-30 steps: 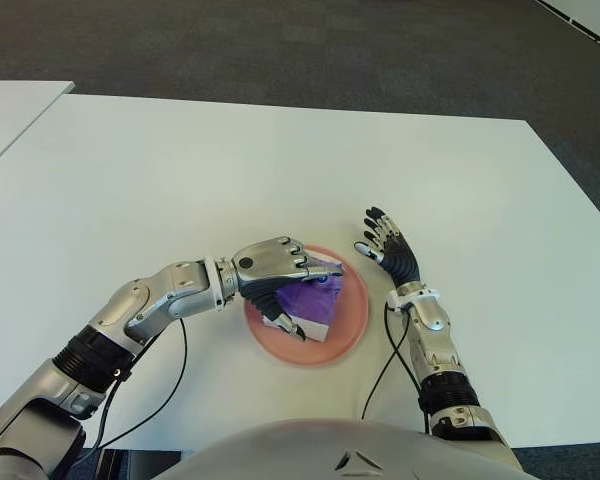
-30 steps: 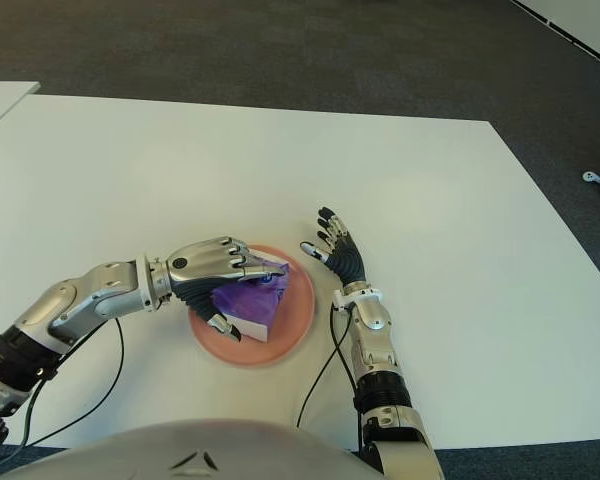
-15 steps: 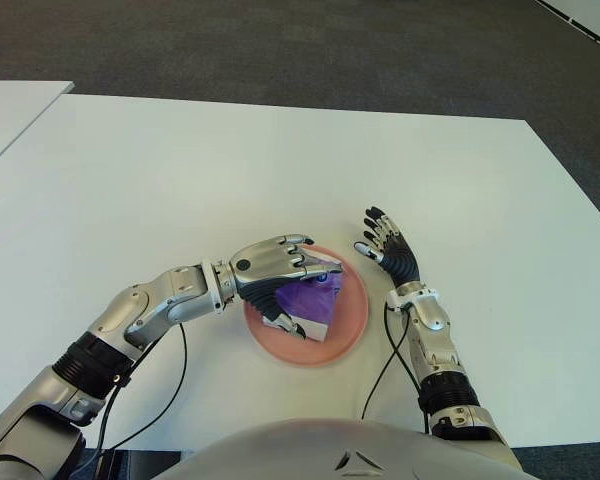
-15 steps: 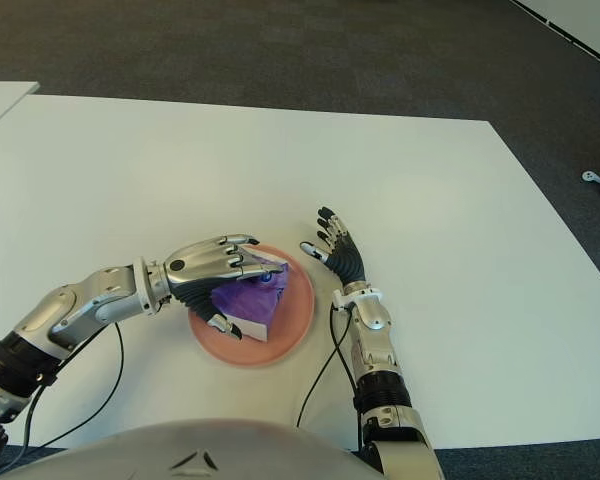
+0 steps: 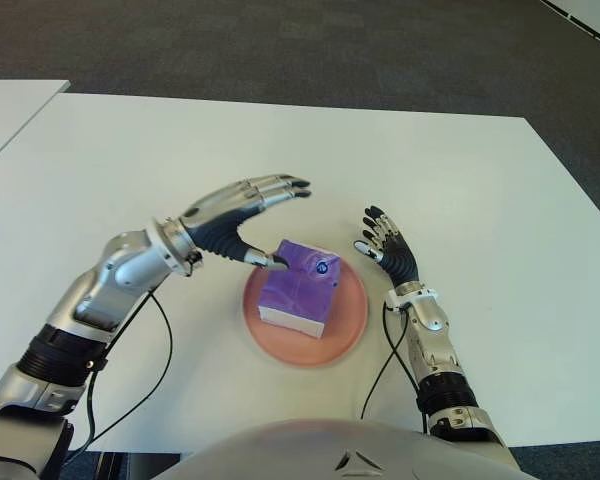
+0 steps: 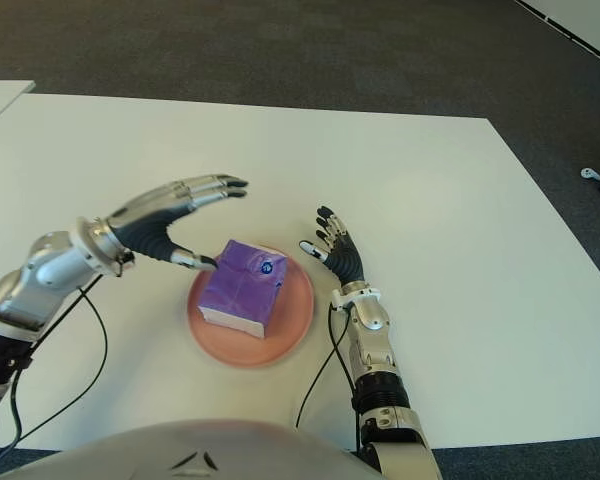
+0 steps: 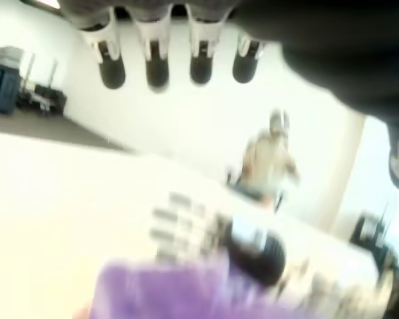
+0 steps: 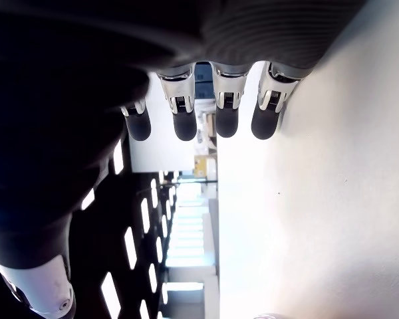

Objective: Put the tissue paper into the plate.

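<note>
A purple tissue pack point(image 5: 299, 288) lies inside the pink plate point(image 5: 352, 322) near the table's front middle. My left hand point(image 5: 248, 212) hovers above and to the left of the pack, fingers spread and holding nothing; its thumb tip is close to the pack's upper left corner. The left wrist view shows the purple pack point(image 7: 186, 292) below the spread fingertips point(image 7: 156, 63). My right hand point(image 5: 387, 246) shows just right of the plate, fingers spread, empty.
The white table point(image 5: 430, 180) extends wide on all sides of the plate. A second white table's corner point(image 5: 10, 110) shows at the far left. Dark carpet lies beyond the far edge. Cables hang from both forearms near the front edge.
My left hand has lifted up and to the left. The pack now lies uncovered in the plate. The right hand has not moved.
</note>
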You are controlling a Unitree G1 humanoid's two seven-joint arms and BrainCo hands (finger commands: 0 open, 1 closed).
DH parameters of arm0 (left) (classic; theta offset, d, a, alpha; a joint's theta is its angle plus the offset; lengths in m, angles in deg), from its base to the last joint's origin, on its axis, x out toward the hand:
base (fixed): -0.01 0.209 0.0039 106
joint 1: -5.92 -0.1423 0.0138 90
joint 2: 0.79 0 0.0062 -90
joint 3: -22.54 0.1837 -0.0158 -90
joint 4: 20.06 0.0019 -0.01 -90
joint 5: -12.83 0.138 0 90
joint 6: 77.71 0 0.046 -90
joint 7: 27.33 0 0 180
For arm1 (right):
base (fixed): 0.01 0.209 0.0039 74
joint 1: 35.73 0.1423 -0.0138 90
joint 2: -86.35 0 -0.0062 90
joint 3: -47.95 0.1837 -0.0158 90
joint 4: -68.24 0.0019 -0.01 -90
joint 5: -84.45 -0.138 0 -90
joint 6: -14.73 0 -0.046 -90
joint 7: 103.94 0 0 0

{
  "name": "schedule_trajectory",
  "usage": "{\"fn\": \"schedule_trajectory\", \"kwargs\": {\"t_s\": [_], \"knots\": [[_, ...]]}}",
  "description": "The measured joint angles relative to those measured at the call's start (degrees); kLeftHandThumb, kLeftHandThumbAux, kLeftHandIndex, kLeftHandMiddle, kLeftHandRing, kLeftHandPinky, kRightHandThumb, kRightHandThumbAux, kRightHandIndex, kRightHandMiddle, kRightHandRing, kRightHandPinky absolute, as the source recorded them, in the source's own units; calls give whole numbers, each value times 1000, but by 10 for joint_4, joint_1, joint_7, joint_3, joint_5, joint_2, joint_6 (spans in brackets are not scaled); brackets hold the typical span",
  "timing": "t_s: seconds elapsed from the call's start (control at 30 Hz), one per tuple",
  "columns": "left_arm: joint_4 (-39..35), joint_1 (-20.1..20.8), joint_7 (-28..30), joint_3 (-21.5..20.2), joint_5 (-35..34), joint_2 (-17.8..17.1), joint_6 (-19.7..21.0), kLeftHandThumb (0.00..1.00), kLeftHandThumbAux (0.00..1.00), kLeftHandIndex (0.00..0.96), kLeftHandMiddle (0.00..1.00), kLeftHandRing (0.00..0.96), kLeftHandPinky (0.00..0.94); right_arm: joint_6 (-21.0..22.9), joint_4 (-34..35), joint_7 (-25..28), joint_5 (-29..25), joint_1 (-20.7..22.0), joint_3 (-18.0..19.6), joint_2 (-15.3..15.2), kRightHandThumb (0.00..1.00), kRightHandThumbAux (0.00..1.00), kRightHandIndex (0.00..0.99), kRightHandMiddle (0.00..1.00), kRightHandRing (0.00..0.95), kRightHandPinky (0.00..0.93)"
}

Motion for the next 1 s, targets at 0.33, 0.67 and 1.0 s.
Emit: {"fn": "schedule_trajectory", "kwargs": {"t_s": [0.33,0.67,1.0], "knots": [[48,-6,51,-81,-246,38,39,35,391,0,0,0,0,4,0,-1,1,-1,-2,6,0,699,0,0,0,0],[-4,-77,12,-140,-320,105,165,0,412,0,0,0,0,6,-3,-4,1,-1,-3,11,0,706,0,0,0,0],[8,-81,-14,-167,-312,147,229,0,472,0,0,0,0,6,-5,-3,0,3,-3,14,0,718,0,0,0,0]]}}
